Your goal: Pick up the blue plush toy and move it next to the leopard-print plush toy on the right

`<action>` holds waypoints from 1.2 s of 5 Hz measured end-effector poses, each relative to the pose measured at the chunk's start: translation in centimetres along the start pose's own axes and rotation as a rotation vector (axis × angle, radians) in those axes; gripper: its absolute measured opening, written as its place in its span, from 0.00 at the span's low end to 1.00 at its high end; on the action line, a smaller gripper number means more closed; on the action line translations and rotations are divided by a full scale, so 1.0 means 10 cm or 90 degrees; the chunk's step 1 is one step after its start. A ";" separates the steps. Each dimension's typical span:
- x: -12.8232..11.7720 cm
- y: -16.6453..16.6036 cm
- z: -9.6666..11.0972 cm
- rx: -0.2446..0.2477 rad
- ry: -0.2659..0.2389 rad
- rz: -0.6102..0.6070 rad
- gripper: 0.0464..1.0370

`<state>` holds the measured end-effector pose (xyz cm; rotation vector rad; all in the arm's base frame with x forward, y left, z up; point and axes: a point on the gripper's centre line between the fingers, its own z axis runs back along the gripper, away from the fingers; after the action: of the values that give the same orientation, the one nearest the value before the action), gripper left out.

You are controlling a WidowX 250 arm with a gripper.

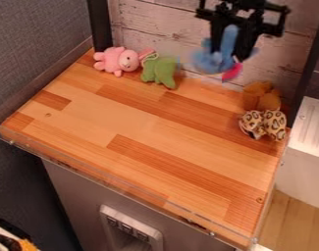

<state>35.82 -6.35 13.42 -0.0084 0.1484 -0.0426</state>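
Over there, the black gripper (231,55) hangs above the back of the wooden surface (142,122), its jaws closed around a blurred blue plush toy (216,60), parted only by its body, with a bit of bright pink at its lower end. Below and to the right sit a brown plush (258,95) and a leopard-print one (274,124); back left, a pink plush (116,60) lies beside a green one (161,71).
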 end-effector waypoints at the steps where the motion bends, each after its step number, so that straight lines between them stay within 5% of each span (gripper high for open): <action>1: 0.14 -0.03 -0.18 -0.006 0.011 0.067 0.32; 3: 0.37 -0.06 -0.61 -0.010 0.000 0.102 0.32; 6: 0.26 -0.13 -1.12 0.005 0.002 -0.032 0.32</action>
<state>36.65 -7.79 1.93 -0.0049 0.1511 -0.0939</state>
